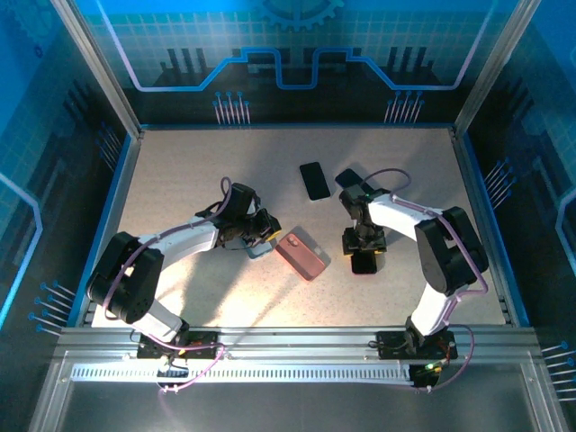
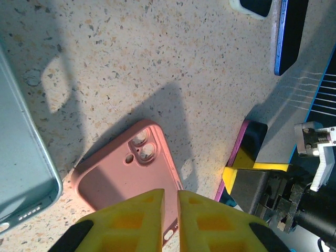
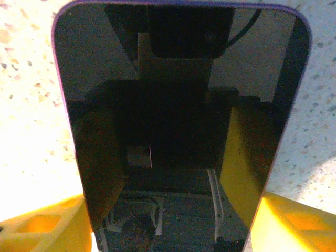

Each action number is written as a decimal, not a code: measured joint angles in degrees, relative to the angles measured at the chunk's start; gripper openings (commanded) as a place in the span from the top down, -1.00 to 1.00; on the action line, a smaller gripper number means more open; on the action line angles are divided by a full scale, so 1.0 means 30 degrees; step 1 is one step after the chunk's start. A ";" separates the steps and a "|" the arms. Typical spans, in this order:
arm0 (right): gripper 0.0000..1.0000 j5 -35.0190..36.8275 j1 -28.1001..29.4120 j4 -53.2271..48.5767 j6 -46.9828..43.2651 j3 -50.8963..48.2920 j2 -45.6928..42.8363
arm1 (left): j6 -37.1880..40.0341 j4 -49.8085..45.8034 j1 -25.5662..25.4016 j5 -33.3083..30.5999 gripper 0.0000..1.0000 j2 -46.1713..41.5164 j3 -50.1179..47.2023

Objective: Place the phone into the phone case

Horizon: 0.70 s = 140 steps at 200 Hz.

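Speckled beige surface (image 1: pixel 180 180) carries, on its R side, the dark-screened rectangular phone w/ purple rim (image 3: pixel 173 105). It lies apart from the pink silicone phone case (image 2: pixel 115 181), which sits nearer the centre w/ its camera holes in sight. R end effector (image 3: pixel 168 226) has its yellow fingers (image 3: pixel 42 231) spread astride the phone's long edges, can't tell if they actually bite; L end effector (image 2: pixel 169 210) is pressed almost together, poised by the camera-hole end of the case.

Bare table (image 1: pixel 180 171) far left; dark phone (image 1: pixel 315 180) blocks centre; gap beside pink case (image 1: pixel 301 256) probably passable.
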 measured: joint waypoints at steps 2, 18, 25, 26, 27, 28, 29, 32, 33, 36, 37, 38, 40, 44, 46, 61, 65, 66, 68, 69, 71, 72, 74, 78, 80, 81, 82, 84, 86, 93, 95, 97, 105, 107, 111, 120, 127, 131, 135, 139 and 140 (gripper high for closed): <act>-0.11 0.0007 0.0022 0.0000 0.0015 0.0007 0.0000 | 0.0000 0.0000 0.0000 0.0000 0.70 0.0000 0.0000; -0.09 0.0175 0.0095 0.0000 0.0000 0.0007 -0.0015 | 0.0022 -0.0022 0.0000 -0.0007 0.69 0.0000 0.0000; -0.09 0.0211 0.0102 0.0000 -0.0007 0.0000 -0.0036 | 0.0051 -0.0058 0.0000 -0.0007 0.69 0.0000 0.0000; -0.09 0.0219 0.0102 0.0000 -0.0015 0.0007 -0.0051 | 0.0058 -0.0058 0.0000 -0.0015 0.68 0.0000 0.0000; -0.09 0.0219 0.0102 0.0000 -0.0022 0.0000 -0.0058 | 0.0066 -0.0066 0.0000 -0.0007 0.68 0.0000 0.0000; -0.09 0.0226 0.0102 0.0000 -0.0044 0.0000 -0.0066 | 0.0058 -0.0066 0.0000 -0.0007 0.68 0.0000 0.0000; -0.09 0.0233 0.0102 0.0007 -0.0058 0.0000 -0.0066 | 0.0058 -0.0073 0.0000 -0.0007 0.68 0.0000 0.0000; -0.09 0.0233 0.0102 0.0000 -0.0066 0.0000 -0.0095 | 0.0073 -0.0087 -0.0007 -0.0015 0.67 0.0000 0.0000; -0.09 0.0240 0.0102 0.0007 -0.0073 0.0000 -0.0102 | 0.0080 -0.0095 -0.0007 -0.0015 0.67 0.0000 0.0000; -0.09 0.0248 0.0109 0.0007 -0.0124 -0.0007 -0.0117 | 0.0080 -0.0117 -0.0007 -0.0015 0.66 0.0000 0.0000; -0.09 0.0255 0.0109 0.0007 -0.0138 -0.0015 -0.0124 | 0.0080 -0.0124 -0.0007 -0.0015 0.65 0.0000 0.0000; -0.09 0.0255 0.0117 0.0007 -0.0146 -0.0022 -0.0138 | 0.0087 -0.0124 -0.0007 -0.0015 0.64 0.0000 0.0000; -0.09 0.0277 0.0124 0.0015 -0.0153 -0.0029 -0.0168 | 0.0131 -0.0138 -0.0007 -0.0015 0.63 0.0000 0.0000; -0.09 0.0284 0.0138 0.0015 -0.0204 -0.0044 -0.0197 | 0.0153 -0.0160 -0.0007 -0.0015 0.61 -0.0007 0.0000; -0.09 0.0291 0.0146 0.0029 -0.0233 -0.0058 -0.0226 | 0.0233 -0.0175 -0.0022 -0.0022 0.59 -0.0015 0.0000; -0.09 0.0204 0.0175 0.0270 -0.0481 -0.0219 -0.0474 | 0.0423 -0.0240 -0.0095 -0.0073 0.53 -0.0073 0.0000; -0.09 0.0117 0.0189 0.0357 -0.0539 -0.0248 -0.0539 | 0.0444 -0.0233 -0.0131 -0.0073 0.51 -0.0095 0.0000; -0.09 0.0095 0.0189 0.0372 -0.0568 -0.0248 -0.0561 | 0.0444 -0.0226 -0.0138 -0.0073 0.51 -0.0095 0.0000; -0.09 0.0051 0.0197 0.0401 -0.0627 -0.0248 -0.0612 | 0.0481 -0.0219 -0.0160 -0.0080 0.50 -0.0095 0.0000; -0.09 0.0044 0.0204 0.0415 -0.0670 -0.0248 -0.0619 | 0.0481 -0.0219 -0.0168 -0.0073 0.50 -0.0102 0.0000; -0.09 -0.0058 0.0219 0.0452 -0.0721 -0.0255 -0.0678 | 0.0474 -0.0219 -0.0197 -0.0073 0.50 -0.0102 0.0000; -0.09 -0.0080 0.0219 0.0474 -0.0736 -0.0255 -0.0707 | 0.0488 -0.0211 -0.0211 -0.0066 0.50 -0.0102 0.0000; -0.09 -0.0124 0.0219 0.0525 -0.0794 -0.0255 -0.0780 | 0.0510 -0.0197 -0.0248 -0.0066 0.49 -0.0102 0.0000; -0.09 -0.0248 0.0226 0.0597 -0.0896 -0.0255 -0.0896 | 0.0510 -0.0182 -0.0299 -0.0058 0.48 -0.0102 0.0000; -0.09 -0.0306 0.0226 0.0641 -0.0933 -0.0255 -0.0991 | 0.0503 -0.0153 -0.0335 -0.0051 0.47 -0.0102 0.0000; -0.09 -0.0313 0.0226 0.0663 -0.0954 -0.0255 -0.1020 | 0.0503 -0.0138 -0.0357 -0.0051 0.47 -0.0102 -0.0007; -0.09 -0.0342 0.0226 0.0670 -0.0969 -0.0255 -0.1056 | 0.0503 -0.0131 -0.0372 -0.0044 0.46 -0.0102 -0.0015; -0.09 -0.0408 0.0233 0.0707 -0.1035 -0.0255 -0.1144 | 0.0510 -0.0109 -0.0393 -0.0022 0.45 -0.0102 -0.0022; -0.09 -0.0459 0.0233 0.0729 -0.1071 -0.0255 -0.1209 | 0.0510 -0.0066 -0.0430 0.0000 0.44 -0.0102 -0.0022; -0.09 -0.0721 0.0262 0.0823 -0.1311 -0.0255 -0.1588 | 0.0503 0.0029 -0.0532 0.0029 0.42 -0.0102 -0.0051; -0.09 -0.0750 0.0262 0.0831 -0.1348 -0.0255 -0.1661 | 0.0503 0.0087 -0.0576 0.0044 0.42 -0.0102 -0.0058; -0.09 -0.0831 0.0262 0.0867 -0.1406 -0.0255 -0.1770 | 0.0495 0.0146 -0.0605 0.0073 0.41 -0.0102 -0.0080; -0.09 -0.1064 0.0299 0.0918 -0.1596 -0.0248 -0.2142 | 0.0495 0.0335 -0.0729 0.0219 0.38 -0.0102 -0.0109; -0.09 -0.1151 0.0299 0.0933 -0.1654 -0.0248 -0.2244 | 0.0495 0.0401 -0.0772 0.0270 0.37 -0.0087 -0.0109; -0.09 -0.1268 0.0313 0.0947 -0.1749 -0.0248 -0.2412 | 0.0488 0.0532 -0.0823 0.0364 0.37 -0.0066 -0.0109; -0.09 -0.1588 0.0313 0.0962 -0.1960 -0.0233 -0.2754 | 0.0481 0.0940 -0.0976 0.0576 0.33 0.0036 -0.0109; -0.09 -0.1792 0.0313 0.0969 -0.2113 -0.0233 -0.2936 | 0.0459 0.1275 -0.1093 0.0743 0.30 0.0175 -0.0102; -0.09 -0.1960 0.0313 0.0976 -0.2222 -0.0233 -0.3016 | 0.0415 0.1428 -0.1151 0.0845 0.29 0.0233 -0.0102; -0.09 -0.2120 0.0313 0.0976 -0.2302 -0.0233 -0.3067 | 0.0415 0.1617 -0.1231 0.0954 0.28 0.0357 -0.0102; -0.09 -0.2273 0.0313 0.0976 -0.2390 -0.0233 -0.3096 | 0.0401 0.1792 -0.1297 0.1071 0.27 0.0474 -0.0087; -0.09 -0.2302 0.0313 0.0984 -0.2382 -0.0233 -0.3104 | 0.0408 0.1814 -0.1311 0.1086 0.27 0.0503 -0.0080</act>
